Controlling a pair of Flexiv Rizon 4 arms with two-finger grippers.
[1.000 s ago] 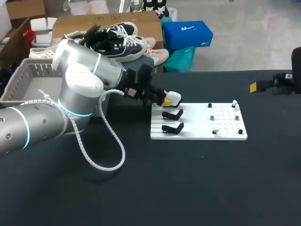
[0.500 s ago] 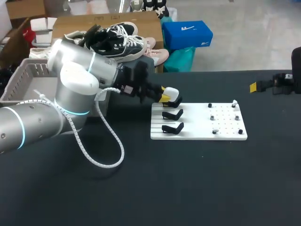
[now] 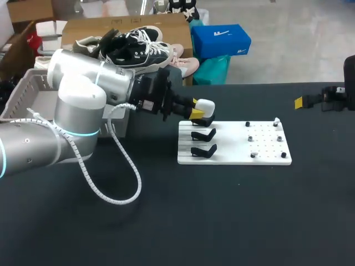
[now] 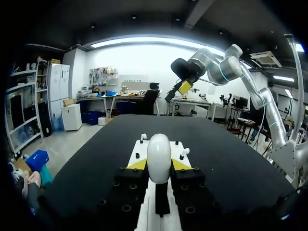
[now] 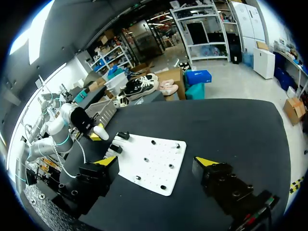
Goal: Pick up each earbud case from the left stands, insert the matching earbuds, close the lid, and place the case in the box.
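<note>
Watching from above, the left arm's gripper (image 3: pixel 200 110) has its yellow tips pressed on either side of the white earbud case (image 3: pixel 204 105). Over the last second that case has come up: it sat low on the rear stand (image 3: pixel 208 121) a second back, and now it hangs clear above it, with the black cradle showing empty beneath. The other two stands (image 3: pixel 203 142) on the white board (image 3: pixel 233 151) look empty too. The slatted grey box (image 3: pixel 25 91) sits behind the arm, well apart from the case. The right gripper (image 3: pixel 302 102) waits far off at the table's right edge.

Looking along the left wrist, the case (image 4: pixel 159 158) stands upright between the two fingers (image 4: pixel 137 165), held from both sides, with the board running away ahead of it and a black piece, likely the stand, just under the gripper.

From the right wrist, the right gripper (image 5: pixel 156 163) is spread wide with nothing in it. The board (image 5: pixel 159 156) lies ahead of it, and past its far end the left arm (image 5: pixel 62 127) holds the case (image 5: pixel 101 131) aloft.

So the pick looks done. To my eye the next job is getting the earbuds in, which will want that idle right hand brought over while the left keeps the case steady.
</note>
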